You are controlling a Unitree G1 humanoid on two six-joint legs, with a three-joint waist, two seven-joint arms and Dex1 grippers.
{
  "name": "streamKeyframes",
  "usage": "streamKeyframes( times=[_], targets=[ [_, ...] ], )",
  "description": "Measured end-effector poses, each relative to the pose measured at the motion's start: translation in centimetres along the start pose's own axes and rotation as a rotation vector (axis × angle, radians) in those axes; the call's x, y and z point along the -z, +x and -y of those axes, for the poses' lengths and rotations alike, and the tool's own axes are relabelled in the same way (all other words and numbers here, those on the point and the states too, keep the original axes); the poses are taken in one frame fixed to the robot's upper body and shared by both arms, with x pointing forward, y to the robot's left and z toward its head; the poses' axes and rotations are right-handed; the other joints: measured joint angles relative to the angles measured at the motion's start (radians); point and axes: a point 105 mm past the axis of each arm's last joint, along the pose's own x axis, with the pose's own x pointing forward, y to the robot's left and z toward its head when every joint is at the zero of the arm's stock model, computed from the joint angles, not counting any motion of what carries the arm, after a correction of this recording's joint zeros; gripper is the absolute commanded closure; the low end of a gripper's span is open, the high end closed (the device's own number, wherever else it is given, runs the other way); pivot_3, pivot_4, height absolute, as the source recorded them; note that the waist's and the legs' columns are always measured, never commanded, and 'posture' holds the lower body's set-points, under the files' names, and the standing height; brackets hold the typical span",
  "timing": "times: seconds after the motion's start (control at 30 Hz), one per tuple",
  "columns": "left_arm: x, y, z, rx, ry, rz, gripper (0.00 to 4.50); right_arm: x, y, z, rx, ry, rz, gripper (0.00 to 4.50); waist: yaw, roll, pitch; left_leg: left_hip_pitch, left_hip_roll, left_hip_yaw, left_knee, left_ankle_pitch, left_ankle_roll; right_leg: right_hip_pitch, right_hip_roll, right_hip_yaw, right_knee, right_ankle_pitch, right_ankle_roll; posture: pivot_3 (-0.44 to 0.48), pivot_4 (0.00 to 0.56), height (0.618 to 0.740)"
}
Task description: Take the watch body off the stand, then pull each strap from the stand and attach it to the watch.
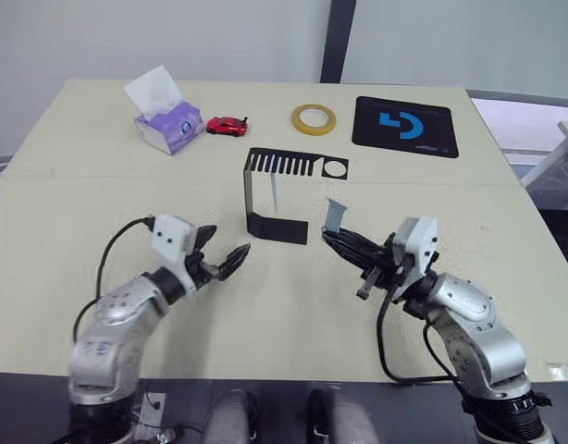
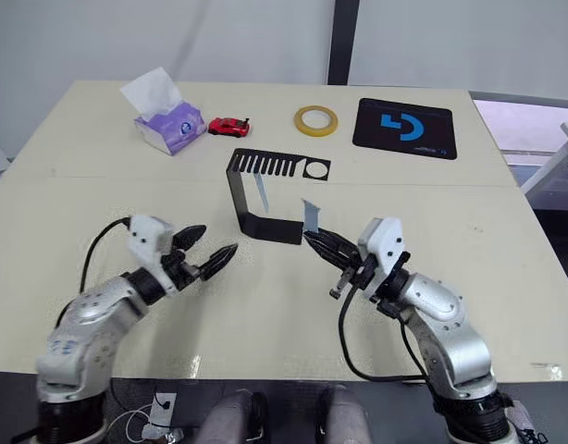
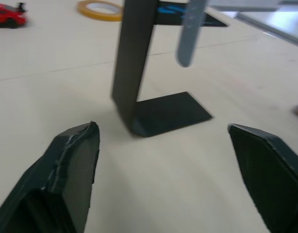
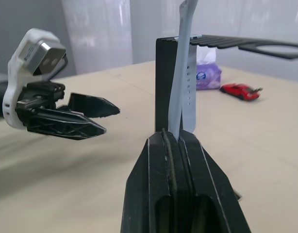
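1. Right tool (image 1: 332, 239): closed on one strap (image 1: 334, 215), which rises from the fingertips, clear of the stand (image 1: 277, 190).
2. Left tool (image 1: 225, 255): fingers spread wide, holding nothing, just above the bench (image 1: 71, 194) near the stand's base.
3. Second strap (image 1: 274, 191): hangs from the stand's slotted top plate.
4. Far bench edge: tissue box (image 1: 170, 125), toy car (image 1: 227, 126), tape ring (image 1: 314, 118), black mat (image 1: 404, 126).

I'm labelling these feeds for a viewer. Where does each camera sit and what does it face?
Left and right eye views: on the head, looking down over the table; both arms show.
Left wrist view: on the left arm, facing the stand between open fingers.
Right wrist view: on the right arm, its gripper pinching a strap; left gripper opposite.
All share the stand.
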Motion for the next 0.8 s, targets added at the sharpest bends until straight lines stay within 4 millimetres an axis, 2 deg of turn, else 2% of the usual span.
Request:
streamKeyframes(
  times=[0.1,0.27,0.4,0.53,0.7,0.8],
  targets=[
    [-1.5,-1.1,1.7,0.243,-0.073,0.011,0.08,-0.1,0.3,-1.1,-0.103,0.151,-0.026,4.50,0.000,0.000,0.000,0.001,0.001,0.000,0.000,-0.001,0.000,0.000,0.000,0.000,0.000,0.000,-0.001,0.000,0.150,0.740],
    [-4.5,0.2,2.6,0.398,-0.107,0.113,0.08,-0.7,1.4,-3.2,-0.264,0.238,-0.036,4.50,0.003,0.000,0.000,0.001,0.000,-0.001,0.000,-0.001,0.000,0.002,0.000,0.000,-0.001,0.000,-0.001,0.000,0.150,0.740],
    [-4.4,2.2,4.2,0.510,-0.175,0.125,0.08,-0.5,2.4,-4.4,-0.322,0.266,-0.034,4.50,0.002,0.000,0.000,0.000,0.000,0.000,0.000,0.000,-0.001,0.002,0.001,0.000,-0.002,0.000,0.000,0.000,0.150,0.740],
    [-4.6,3.3,5.3,0.578,-0.215,0.144,0.08,-0.3,2.6,-4.7,-0.340,0.253,-0.042,4.50,0.000,0.000,0.000,0.000,0.000,0.001,0.001,0.000,-0.002,0.001,0.001,0.000,-0.001,0.000,0.000,0.000,0.150,0.740],
    [-5.0,4.1,5.4,0.600,-0.249,0.173,0.08,-0.4,2.9,-4.9,-0.362,0.232,-0.034,4.50,0.001,0.000,0.000,0.000,0.000,0.001,0.001,0.000,-0.002,0.001,0.002,0.000,-0.001,0.000,0.000,0.000,0.150,0.740],
    [-5.0,4.3,5.6,0.611,-0.248,0.180,0.87,-0.4,3.0,-5.0,-0.370,0.233,-0.035,4.50,0.001,0.000,0.000,0.000,0.000,0.001,0.001,0.000,-0.002,0.001,0.002,0.000,-0.002,0.000,0.000,0.000,0.150,0.740]
  ],
)
